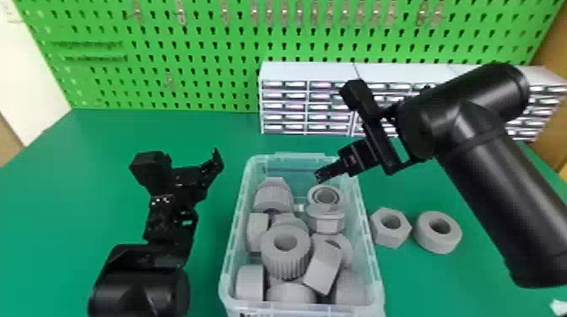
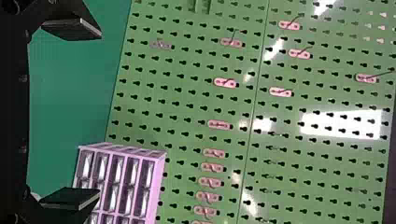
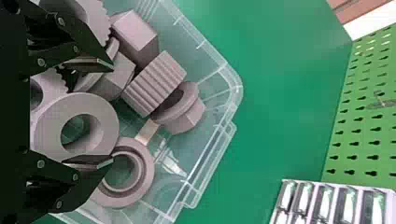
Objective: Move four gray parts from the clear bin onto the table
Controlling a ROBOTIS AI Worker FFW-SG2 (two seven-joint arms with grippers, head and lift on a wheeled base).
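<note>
Well, gray parts point(image 1: 325, 217) below right gripper's point(image 1: 319, 176) fingers.

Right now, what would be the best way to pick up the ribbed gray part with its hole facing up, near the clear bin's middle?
Probably from above, one finger on each side of the ribbed part's outer wall: it sits high in the pile, uncovered. The fingers should avoid the tilted gray part close on its right.

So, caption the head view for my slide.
Black right claw over clear plastic bin of gray parts; gray hexagonal nut and thick gray ring alongside on green table.
</note>
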